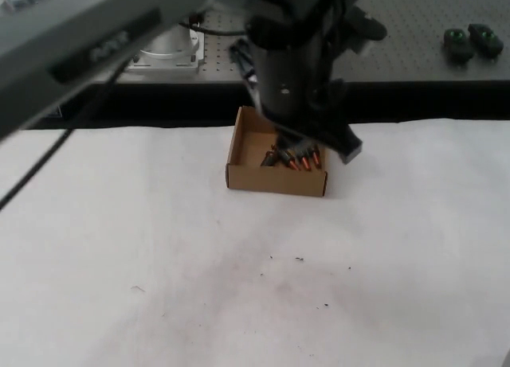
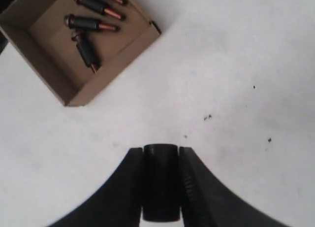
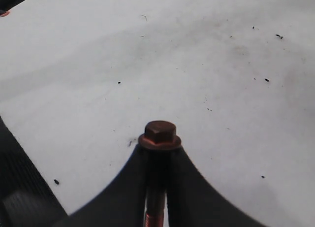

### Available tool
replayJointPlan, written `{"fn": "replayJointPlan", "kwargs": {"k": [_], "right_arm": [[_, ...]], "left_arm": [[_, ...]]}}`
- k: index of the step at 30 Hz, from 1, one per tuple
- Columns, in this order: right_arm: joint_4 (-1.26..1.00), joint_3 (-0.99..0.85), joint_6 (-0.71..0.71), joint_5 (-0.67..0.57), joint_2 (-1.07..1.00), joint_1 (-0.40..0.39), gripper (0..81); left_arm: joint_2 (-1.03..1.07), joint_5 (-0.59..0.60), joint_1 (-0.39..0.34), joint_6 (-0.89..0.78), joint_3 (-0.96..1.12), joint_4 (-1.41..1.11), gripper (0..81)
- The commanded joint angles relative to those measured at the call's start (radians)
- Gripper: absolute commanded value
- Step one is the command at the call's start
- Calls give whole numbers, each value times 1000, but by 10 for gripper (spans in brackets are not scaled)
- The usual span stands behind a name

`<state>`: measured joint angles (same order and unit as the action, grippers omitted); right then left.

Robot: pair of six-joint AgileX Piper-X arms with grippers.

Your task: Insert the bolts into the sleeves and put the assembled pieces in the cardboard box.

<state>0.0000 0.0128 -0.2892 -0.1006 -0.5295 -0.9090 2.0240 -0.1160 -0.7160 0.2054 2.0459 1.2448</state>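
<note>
The left gripper (image 2: 160,155) has its fingers clenched on a black sleeve (image 2: 160,187). It is pinched across its sides, with one end reaching just past the fingertips. That hold seems chosen to leave the end free to meet a bolt. The right gripper (image 3: 158,155) is grasping a copper-coloured bolt (image 3: 159,134) by its shank. The flanged hex head sits just beyond the tips and the thread runs back between the fingers. With the head leading, the thread is not yet presented to the sleeve, so the two parts probably need lining up before insertion can start.

Both parts are held in the air above the white worktop (image 1: 159,247), which bears a few dark specks. Neither part touches it, which suits joining them in mid-air rather than on the surface.

Farther out stands the cardboard box (image 2: 115,67), open at the top and resting flat on the worktop, well apart from the sleeve in the left wrist view. Several assembled pieces (image 2: 91,22) lie inside on their sides, each a dark sleeve with a copper tip showing — so part of the job looks done, with this pair likely next. In the high view an arm (image 1: 303,72) hangs over the box's far side, covering part of it. Which arm it is cannot be told. Beyond the worktop, on the perforated bench behind, sit two dark objects with green spots (image 1: 474,42), apart from the task.
</note>
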Motion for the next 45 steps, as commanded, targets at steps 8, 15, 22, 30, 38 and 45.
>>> {"fn": "replayJointPlan", "kwargs": {"k": [8,15,22,30,38,45], "right_arm": [[-14,-13,14,-6,7,-1,76],[-14,-13,14,-6,7,-1,76],[-14,-13,14,-6,7,-1,76],[-22,-13,14,-6,7,-1,76],[-22,-13,14,-6,7,-1,76],[-22,-13,14,1,7,-1,76]], "left_arm": [[-262,-16,3,-21,-484,-147,6],[-361,45,45,-21,-852,-495,6],[-365,105,112,-43,-1092,-725,6],[-365,150,135,-65,-1152,-771,6],[-365,152,135,-94,-1152,-761,4],[-365,152,141,-95,-1152,-761,167]]}}
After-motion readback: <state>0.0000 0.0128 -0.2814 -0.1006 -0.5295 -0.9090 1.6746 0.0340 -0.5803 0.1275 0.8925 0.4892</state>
